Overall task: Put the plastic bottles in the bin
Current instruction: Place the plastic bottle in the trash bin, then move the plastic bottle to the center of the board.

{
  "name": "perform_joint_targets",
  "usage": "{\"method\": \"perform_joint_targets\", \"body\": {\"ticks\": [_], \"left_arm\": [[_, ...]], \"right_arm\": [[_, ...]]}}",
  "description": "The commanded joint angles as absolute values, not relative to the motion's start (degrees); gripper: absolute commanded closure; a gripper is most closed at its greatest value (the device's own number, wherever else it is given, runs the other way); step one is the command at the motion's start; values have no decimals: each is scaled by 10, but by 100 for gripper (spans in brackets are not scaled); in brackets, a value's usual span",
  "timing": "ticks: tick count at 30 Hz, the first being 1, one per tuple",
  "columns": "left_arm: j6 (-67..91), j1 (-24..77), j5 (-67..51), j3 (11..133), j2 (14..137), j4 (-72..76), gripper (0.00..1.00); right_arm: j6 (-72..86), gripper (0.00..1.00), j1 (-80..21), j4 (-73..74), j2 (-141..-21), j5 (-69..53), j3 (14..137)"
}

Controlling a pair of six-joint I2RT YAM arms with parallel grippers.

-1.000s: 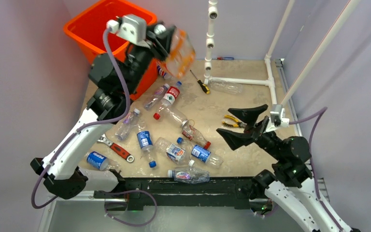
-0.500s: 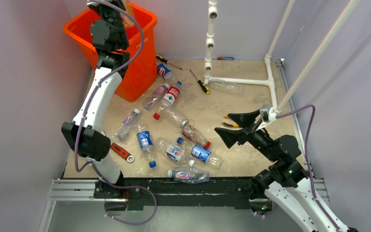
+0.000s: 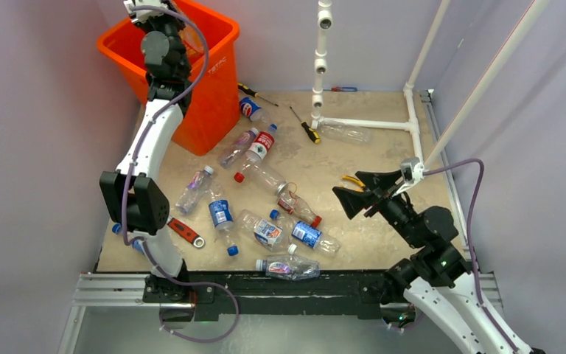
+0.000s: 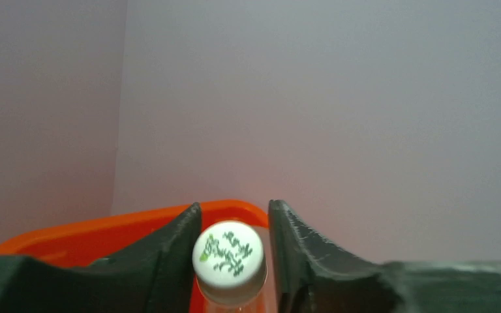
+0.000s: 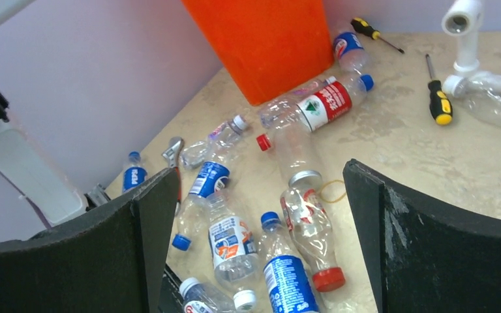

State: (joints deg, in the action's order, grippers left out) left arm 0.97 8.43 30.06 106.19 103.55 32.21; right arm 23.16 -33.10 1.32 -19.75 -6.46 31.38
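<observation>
Top view: left arm reaches up over the orange bin, wrist at the frame's top edge, grip unreadable there. Left wrist cam settles it: left gripper is pinched on a white-capped bottle, green-printed cap poking up between the fingertips, bin rim right behind. Right gripper is spread wide, holding nothing, above the table. Right wrist cam shows loose bottles lying flat: red-labelled bottle near the bin's base, blue-labelled bottle closest to the camera. Only the top view shows the yellow-handled pliers just beside the right gripper.
</observation>
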Motion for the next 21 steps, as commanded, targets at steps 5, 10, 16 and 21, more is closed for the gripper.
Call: {"method": "perform_joint_targets", "body": {"ticks": [5, 10, 16, 21], "left_arm": [[58, 85, 319, 1084, 1013, 237, 7], [112, 104, 312, 1084, 938, 190, 1], [216, 152, 201, 1011, 815, 64, 1], [301, 200, 93, 870, 728, -56, 1]], "right_arm": [[264, 1, -332, 49, -248, 30, 334], [266, 1, -332, 46, -254, 40, 337], [283, 1, -332, 28, -280, 63, 342], [306, 1, -332, 6, -353, 92, 351]]}}
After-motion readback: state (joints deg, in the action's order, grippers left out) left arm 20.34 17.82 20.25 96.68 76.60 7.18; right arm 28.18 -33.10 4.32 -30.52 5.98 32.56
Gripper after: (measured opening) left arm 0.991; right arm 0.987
